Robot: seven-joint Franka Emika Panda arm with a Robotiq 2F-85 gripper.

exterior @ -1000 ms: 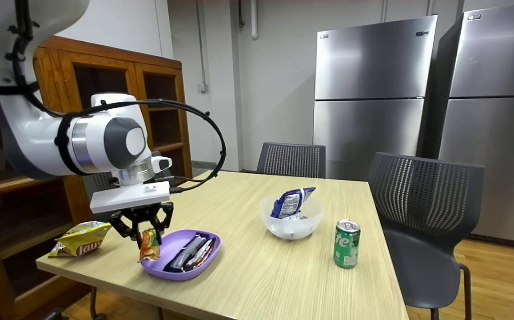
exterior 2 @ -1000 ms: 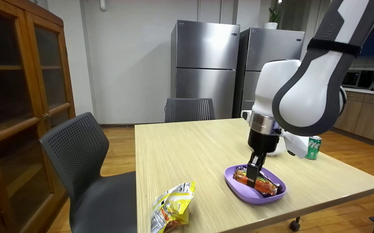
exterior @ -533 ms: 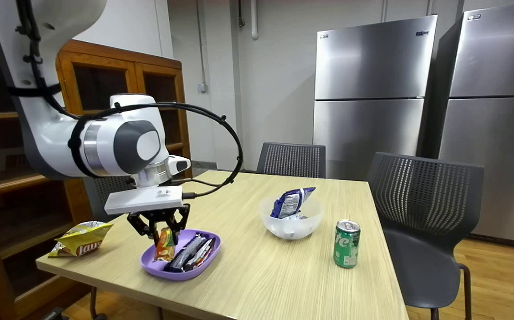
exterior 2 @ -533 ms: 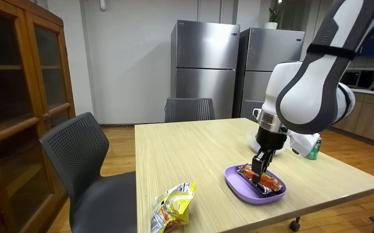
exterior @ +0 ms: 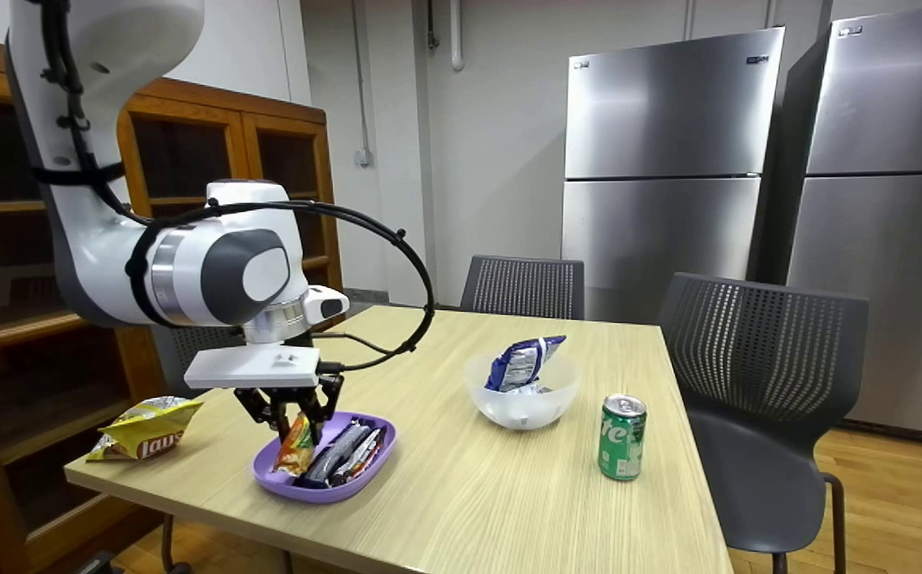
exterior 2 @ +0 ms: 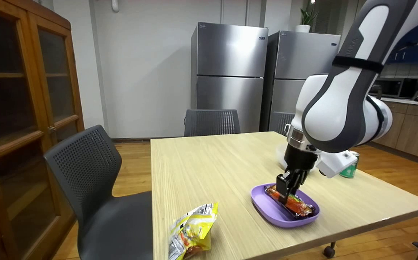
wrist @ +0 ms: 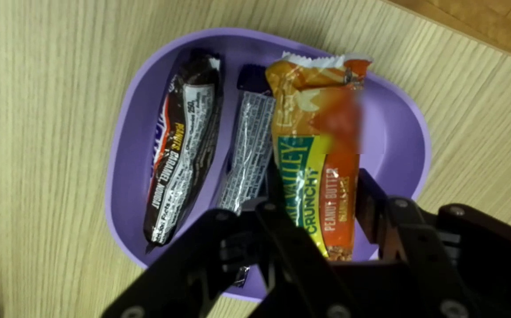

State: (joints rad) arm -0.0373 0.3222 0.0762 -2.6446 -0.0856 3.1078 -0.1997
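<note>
Between black fingers (wrist: 371, 204), granola bar (wrist: 315, 157) (glossy, crimp-ended)

In an exterior view, I read on the surface (exterior: 492, 494), around the tray (exterior: 313, 495): chip bag (exterior: 150, 432), nine o'clock; bowl (exterior: 522, 410), two; can (exterior: 621, 438), three. In the wrist view, the tray holds two bars (wrist: 182, 163), nine o'clock from the granola bar (wrist: 315, 170) in my hand (wrist: 320, 187).

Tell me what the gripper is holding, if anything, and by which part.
The gripper holds the orange granola bar by its two long sides, with its fingers on either side; one end sticks out beyond them.
</note>
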